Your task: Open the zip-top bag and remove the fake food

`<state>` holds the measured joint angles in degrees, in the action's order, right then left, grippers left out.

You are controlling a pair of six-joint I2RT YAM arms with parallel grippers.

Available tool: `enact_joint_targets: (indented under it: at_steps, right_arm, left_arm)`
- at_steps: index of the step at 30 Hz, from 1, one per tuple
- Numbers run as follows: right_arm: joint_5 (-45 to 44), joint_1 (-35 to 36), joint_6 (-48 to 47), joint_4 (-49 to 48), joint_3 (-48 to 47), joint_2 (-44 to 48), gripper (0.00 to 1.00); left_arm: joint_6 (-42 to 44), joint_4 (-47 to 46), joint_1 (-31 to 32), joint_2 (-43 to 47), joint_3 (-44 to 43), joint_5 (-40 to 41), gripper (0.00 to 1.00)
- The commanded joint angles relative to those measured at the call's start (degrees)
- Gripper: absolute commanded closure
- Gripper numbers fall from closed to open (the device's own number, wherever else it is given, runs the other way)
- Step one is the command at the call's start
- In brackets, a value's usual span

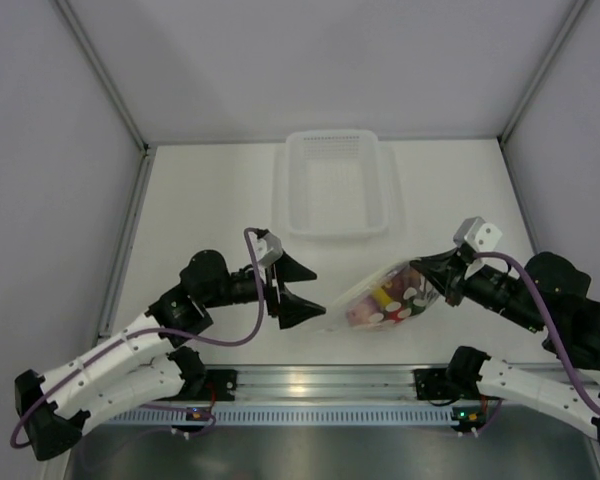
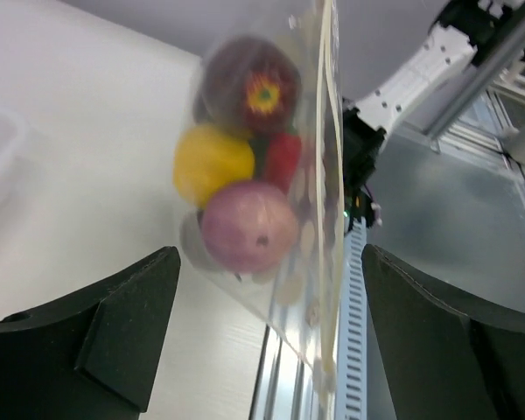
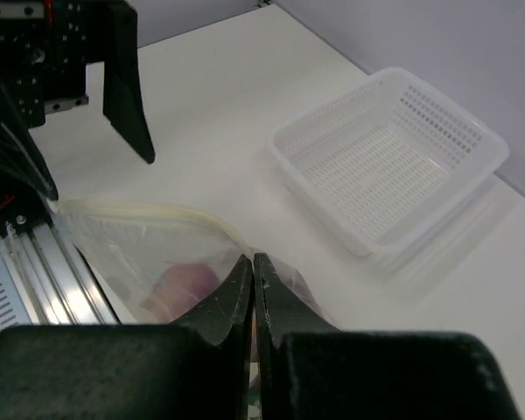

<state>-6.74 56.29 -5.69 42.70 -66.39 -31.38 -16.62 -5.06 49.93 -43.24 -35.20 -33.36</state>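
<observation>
Four pieces of fake food (image 2: pixel 245 166) show clearly through the zip-top bag (image 1: pixel 352 300): a dark red apple (image 2: pixel 249 87), a yellow pear (image 2: pixel 212 162), a pinkish onion (image 2: pixel 249 226) and a red bit, possibly a chili (image 2: pixel 283 157). The bag sits on the arms' side of the white basket (image 1: pixel 290 190), apart from it and below its right half.

We judge the film thin, soft and slippery. It will crumple rather than resist, and the toys, light but hard, will pool at the low end and roll once freed. The sensible hold is the stiffer strip along the mouth, one lip per gripper, never the loose belly.

The right gripper (image 3: pixel 253 289) is clamped tight on the bag's edge at the end farther from the basket's left corner. The left gripper (image 1: pixel 318 290), below that left corner, stands wide apart and holds nothing; the bag's pale edge runs between its fingers without clear contact.

We cannot tell whether the seal is parted or closed, nor whether the bag's low end rests on the table (image 1: pixel 210 200) or hangs just above it. Any pieces behind the front four are hidden, and the left wrist view is blurred close up.
</observation>
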Motion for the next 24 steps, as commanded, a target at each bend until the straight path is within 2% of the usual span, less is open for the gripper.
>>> enact_joint_targets:
  at_steps: [1,5,9,12,18,24]
  right_arm:
    - [5.3,-0.8,-1.2,-5.1,1.5,0.8,1.0]
    - [6.4,-0.8,-1.7,-4.7,2.2,0.6,1.0]
    - [6.4,-0.8,-1.4,-5.3,2.5,1.0,1.0]
    - [6.5,-0.8,-1.2,-5.4,2.8,1.0,1.0]
    - [6.5,-0.8,-1.0,-5.6,2.7,0.8,1.0]
    - [5.7,-0.8,-0.8,-6.0,2.6,0.7,1.0]
  left_arm:
    - [-1.2,-3.2,0.2,-1.1,-6.6,8.8,0.09]
    - [-0.4,-3.2,0.2,-6.7,-11.7,5.4,0.09]
    - [0.0,-3.2,0.1,-10.1,-14.5,3.2,0.16]
    - [-0.2,-3.2,0.6,-12.0,-15.2,2.0,0.19]
    - [0.2,-3.2,2.3,-13.7,-14.9,2.1,0.33]
    - [-0.3,-3.2,3.9,-14.8,-14.4,0.4,0.34]
